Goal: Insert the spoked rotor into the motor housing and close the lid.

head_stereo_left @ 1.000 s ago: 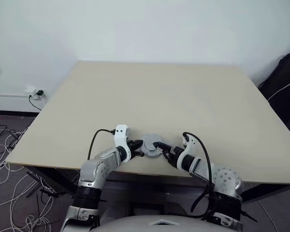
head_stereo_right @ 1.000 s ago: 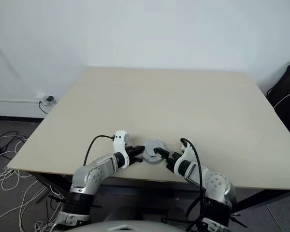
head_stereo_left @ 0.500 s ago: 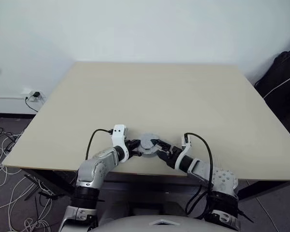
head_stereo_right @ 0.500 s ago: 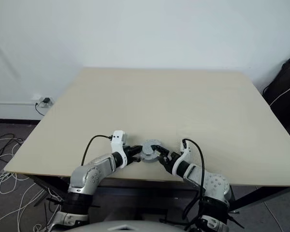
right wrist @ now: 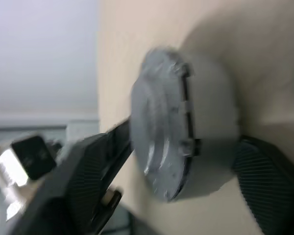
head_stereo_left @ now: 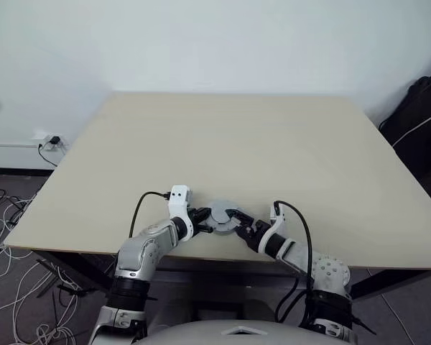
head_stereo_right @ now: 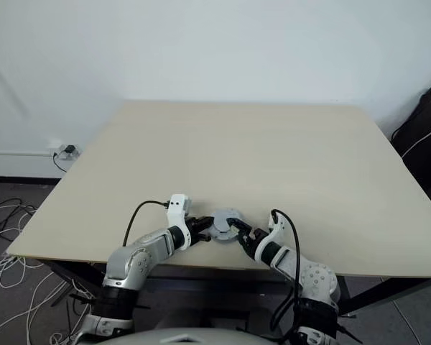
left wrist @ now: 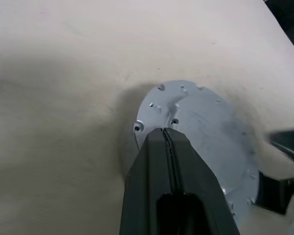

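The lid (head_stereo_left: 221,217), a flat silver-grey disc with small rim notches, lies on top of the motor housing (right wrist: 213,122), a thick grey round body, near the table's front edge. My left gripper (head_stereo_left: 203,219) is shut, and its fingertips (left wrist: 169,132) rest on the lid's rim from the left. From the right, my right gripper (head_stereo_left: 237,220) is closing on the assembly. One of its fingers (right wrist: 88,181) lies over the lid's face, the other against the housing's low side. The spoked rotor is hidden.
The beige table (head_stereo_left: 273,144) stretches away behind the parts, and its front edge (head_stereo_left: 201,251) runs just below both wrists. A wall socket with cables (head_stereo_left: 54,140) is on the left, and a black bag (head_stereo_left: 420,108) stands past the right edge.
My right gripper's fingers have drawn closer together around the lid and housing, and its wrist has rolled a little. The left gripper has stayed put on the lid's rim.
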Tool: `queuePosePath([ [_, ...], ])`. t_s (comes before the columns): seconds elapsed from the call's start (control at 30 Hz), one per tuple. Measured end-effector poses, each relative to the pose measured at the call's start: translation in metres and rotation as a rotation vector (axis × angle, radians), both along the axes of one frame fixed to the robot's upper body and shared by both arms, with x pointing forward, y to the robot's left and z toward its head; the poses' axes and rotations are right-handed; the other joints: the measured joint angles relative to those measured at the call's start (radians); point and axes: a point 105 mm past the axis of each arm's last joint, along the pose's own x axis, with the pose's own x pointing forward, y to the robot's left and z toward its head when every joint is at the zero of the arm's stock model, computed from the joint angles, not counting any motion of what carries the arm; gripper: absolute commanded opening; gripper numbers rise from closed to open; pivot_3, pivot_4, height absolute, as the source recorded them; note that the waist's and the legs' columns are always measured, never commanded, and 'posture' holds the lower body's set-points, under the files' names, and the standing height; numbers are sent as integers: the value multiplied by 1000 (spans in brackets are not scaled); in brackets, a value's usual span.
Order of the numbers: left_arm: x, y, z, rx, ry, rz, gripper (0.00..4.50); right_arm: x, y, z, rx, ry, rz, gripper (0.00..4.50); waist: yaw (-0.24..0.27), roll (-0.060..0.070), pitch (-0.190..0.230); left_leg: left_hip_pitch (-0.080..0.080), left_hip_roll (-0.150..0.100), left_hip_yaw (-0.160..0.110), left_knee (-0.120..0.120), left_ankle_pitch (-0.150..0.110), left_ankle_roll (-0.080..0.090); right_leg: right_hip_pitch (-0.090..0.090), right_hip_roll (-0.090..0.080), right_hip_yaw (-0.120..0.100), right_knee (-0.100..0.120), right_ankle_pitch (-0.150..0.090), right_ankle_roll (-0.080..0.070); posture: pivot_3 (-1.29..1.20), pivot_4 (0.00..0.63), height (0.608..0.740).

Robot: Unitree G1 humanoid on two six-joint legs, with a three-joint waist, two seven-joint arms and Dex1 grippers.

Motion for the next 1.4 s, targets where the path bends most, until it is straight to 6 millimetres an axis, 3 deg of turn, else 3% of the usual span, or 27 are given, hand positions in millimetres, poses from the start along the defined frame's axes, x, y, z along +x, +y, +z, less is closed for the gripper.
queuePosePath([
  [0.2, 0, 3, -2, 6, 3, 15, 0, -3, -3, 1, 19, -6, -22, 1271, 0, 0, 0, 0, 0, 0, -1, 0, 0, 0, 0, 0, 0, 0, 0, 0, 0, 740],
  [0.23, 0, 5, -3, 9, 6, 19, 0, -3, -2, 4, 28, -17, -18, 1173, 0, 1, 0, 0, 0, 0, -1, 0, 0, 0, 0, 0, 0, 0, 0, 0, 0, 740],
  [0.87, 0, 7, -3, 7, 7, 32, 0, -9, 3, 7, -17, -35, 47, 1172, 0, 0, 0, 0, 0, 0, -1, 0, 0, 0, 0, 0, 0, 0, 0, 0, 0, 740],
  [0.9, 0, 8, -3, 6, 7, 33, 0, -9, 3, 7, -20, -36, 52, 1912, 0, 0, 0, 0, 0, 0, -1, 0, 0, 0, 0, 0, 0, 0, 0, 0, 0, 740],
  [1.17, -1, 1, -1, -13, 1, 18, 0, -14, 17, 3, -13, -17, 92, 4480, 0, 0, 0, 0, 0, 0, -1, 0, 0, 0, 0, 0, 0, 0, 0, 0, 0, 740],
  [1.4, -1, 1, -1, -14, 0, 14, 0, -10, 15, 4, -12, -28, 69, 4480, 0, 0, 1, 0, 0, 0, -1, 0, 0, 0, 0, 0, 0, 0, 0, 0, 0, 740],
])
